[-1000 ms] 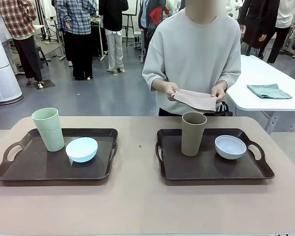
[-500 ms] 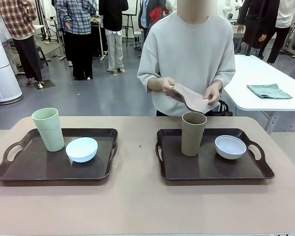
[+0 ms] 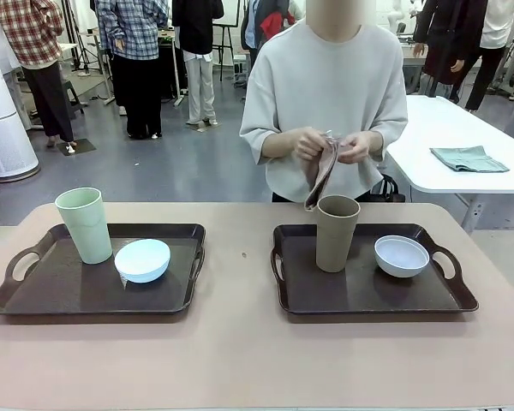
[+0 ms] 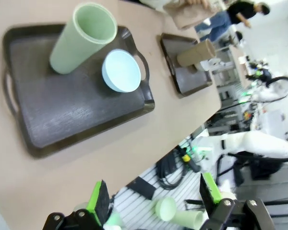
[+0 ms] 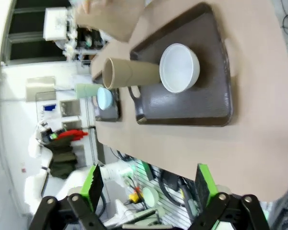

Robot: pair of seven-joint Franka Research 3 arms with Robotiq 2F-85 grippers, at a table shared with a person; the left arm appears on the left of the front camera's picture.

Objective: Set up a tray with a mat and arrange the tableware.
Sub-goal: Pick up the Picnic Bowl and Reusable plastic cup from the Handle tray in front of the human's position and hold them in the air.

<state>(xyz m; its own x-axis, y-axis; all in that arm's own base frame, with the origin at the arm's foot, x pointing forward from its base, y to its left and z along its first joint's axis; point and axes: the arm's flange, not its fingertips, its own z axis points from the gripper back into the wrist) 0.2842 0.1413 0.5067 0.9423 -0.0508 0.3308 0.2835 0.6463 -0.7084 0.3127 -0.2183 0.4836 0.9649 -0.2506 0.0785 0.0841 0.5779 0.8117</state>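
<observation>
Front view, largest first.

- Surface (image 3: pixel 240 360): tan, spans the lower frame.
- Left tray (image 3: pixel 60 291), lower left, and right tray (image 3: pixel 360 295), lower right: dark brown. Their long sides run across the frame, with handles at the short ends.
- Mat (image 3: pixel 322 167), upper centre, off the surface: a pinkish cloth held by the person's picture-left hand (image 3: pixel 309 142) and picture-right hand (image 3: pixel 356 147). Its long axis is now near vertical. The lower end hangs toward the rim of the brown tumbler. A second ago it was stretched flat and level between hands held apart. Now the hands are together and the cloth is doubled.
- Green tumbler (image 3: pixel 86 224): on the left tray, a little left of its centre, upright, mouth up.
- Brown tumbler (image 3: pixel 336 233): on the right tray's left part, upright, mouth up.
- Light blue bowl (image 3: pixel 142 259): just beside the green tumbler, open side up.
- Bluish-white bowl (image 3: pixel 402 255): right of the brown tumbler and apart from it, open side up.
- None of the tableware has moved since the earlier frame.

Wrist views.

- Left pincer (image 4: pixel 152 191): spread, pinching nothing.
- Right pincer (image 5: pixel 148 182): spread, pinching nothing.
</observation>
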